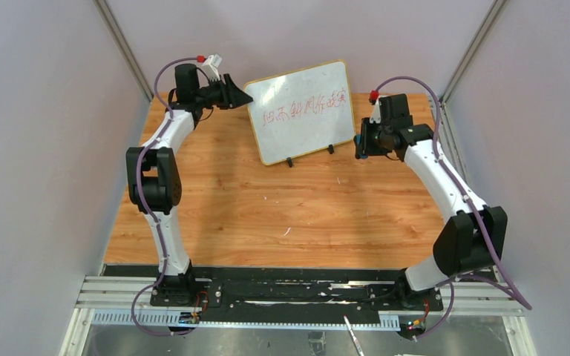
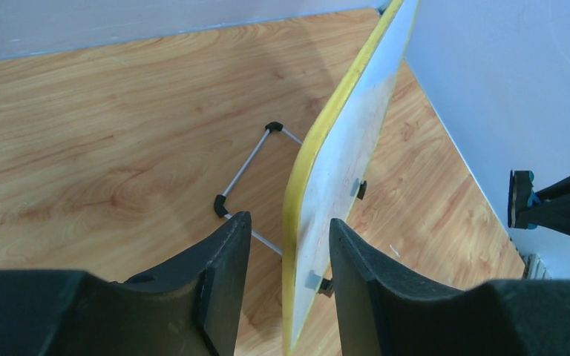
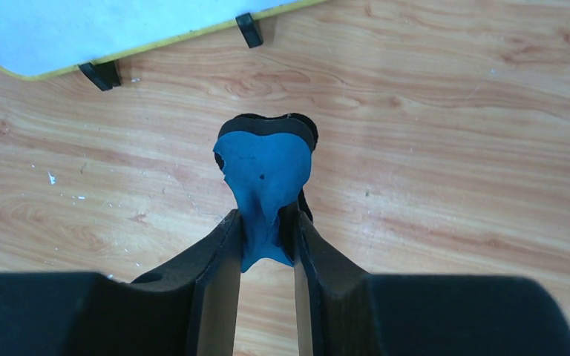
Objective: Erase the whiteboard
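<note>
Wooden table [image 1: 267, 215] carries the whiteboard [image 1: 302, 111] upright, far middle. I see my left gripper [image 2: 289, 222] parted astride its edge, right gripper [image 3: 267, 222] clamped on the blue eraser [image 3: 263, 163]. Next, I judge: pinch the board steady, then wipe.

Whiteboard [image 1: 302, 111] white, red scribbles (frame [image 2: 297, 185] yellow); feet [image 3: 102, 74] black; eraser [image 3: 265, 167] blue; table [image 1: 267, 215] orange-brown woodgrain.

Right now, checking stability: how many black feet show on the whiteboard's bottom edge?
2: one small black foot near the bottom-left corner of the yellow-framed whiteboard, one right of centre. More may hide behind.
</note>
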You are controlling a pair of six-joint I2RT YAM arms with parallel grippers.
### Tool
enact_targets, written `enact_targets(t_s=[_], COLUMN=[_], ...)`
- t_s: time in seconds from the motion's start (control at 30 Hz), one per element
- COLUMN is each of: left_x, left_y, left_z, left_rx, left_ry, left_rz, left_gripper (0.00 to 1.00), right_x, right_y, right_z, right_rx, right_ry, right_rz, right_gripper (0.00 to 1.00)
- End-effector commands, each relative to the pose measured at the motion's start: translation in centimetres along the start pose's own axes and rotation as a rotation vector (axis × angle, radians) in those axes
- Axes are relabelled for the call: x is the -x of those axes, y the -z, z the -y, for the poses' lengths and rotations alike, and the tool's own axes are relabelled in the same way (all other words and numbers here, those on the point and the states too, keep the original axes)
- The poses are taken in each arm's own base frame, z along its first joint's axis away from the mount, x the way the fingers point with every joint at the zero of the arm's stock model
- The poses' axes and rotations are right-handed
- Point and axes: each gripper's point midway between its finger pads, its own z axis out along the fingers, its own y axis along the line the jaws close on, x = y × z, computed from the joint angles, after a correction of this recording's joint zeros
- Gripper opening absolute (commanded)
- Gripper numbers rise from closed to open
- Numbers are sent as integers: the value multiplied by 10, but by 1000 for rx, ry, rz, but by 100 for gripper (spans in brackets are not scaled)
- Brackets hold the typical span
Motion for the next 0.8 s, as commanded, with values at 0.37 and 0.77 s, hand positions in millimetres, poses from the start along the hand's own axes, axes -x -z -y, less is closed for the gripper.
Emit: enact_targets(t_s=[0.37,0.77], left_x=[16,14], left_y=[-8,-8], left_z=[4,3], left_rx=[-24,-21], left_ry=[-33,-34], left_rz=[41,39], left_gripper=[16,0], right_x=[79,139], right_y=[-38,-79], right_z=[7,-4], right_rx=[45,102], right_ry=[-19,-20], right_rz=[74,152], right_gripper=[0,1])
